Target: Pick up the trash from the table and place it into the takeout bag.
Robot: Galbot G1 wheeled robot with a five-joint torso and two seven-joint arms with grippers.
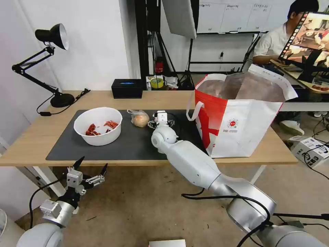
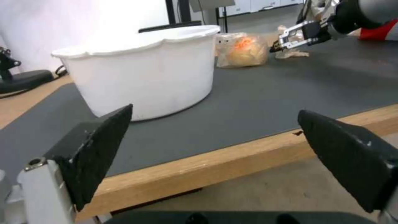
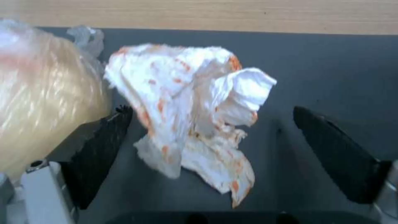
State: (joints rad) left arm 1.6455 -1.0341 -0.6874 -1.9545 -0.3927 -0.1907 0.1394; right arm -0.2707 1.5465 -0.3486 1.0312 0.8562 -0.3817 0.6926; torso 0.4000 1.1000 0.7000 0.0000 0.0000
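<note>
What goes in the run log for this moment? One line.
right gripper: open, astride tissue on mat, beside bun bag | left gripper: open, below table edge | bag: upright

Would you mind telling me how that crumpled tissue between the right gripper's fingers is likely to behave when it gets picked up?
The crumpled tissue looks thin and loosely folded, so it will probably squash flat and hang limp from the open right gripper. It seems very light, so it may drag or flutter. Its orange stains suggest grease, so it could cling to the mat or tear.

Looks like a robotics lab or studio: behind the table [image 1: 41,133] there's a softbox light [image 1: 180,15] on a stand, a whiteboard [image 1: 233,15], tripods, plus loose cables across the floor.
</note>
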